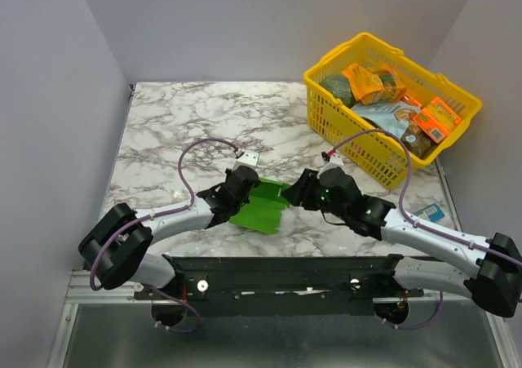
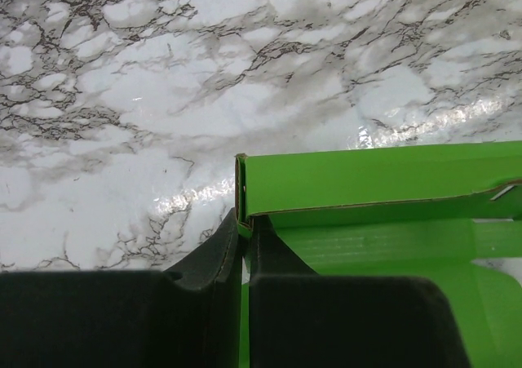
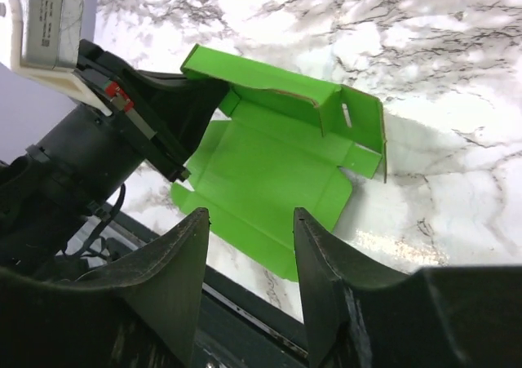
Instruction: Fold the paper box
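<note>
The paper box [image 1: 259, 207] lies near the middle of the marble bench [image 1: 179, 131], towards its near edge, between the two arms. I judge the folding barely begun. One long wall with a slot stands upright along the far side and its end tab is bent round, while the base panel and the near flaps lie flat. The near wall and the ends are not yet raised, and nothing is tucked.

The left claw [image 2: 245, 225] is pinched tight on the left end of that raised wall. The right claw [image 3: 251, 217] is half open and grips nothing, hovering over the near part of the card.

No writing can be read. The packets in the yellow basket [image 1: 325, 111] at far right carry printing too small to make out, as does the blue-and-white pack [image 1: 429, 213].
</note>
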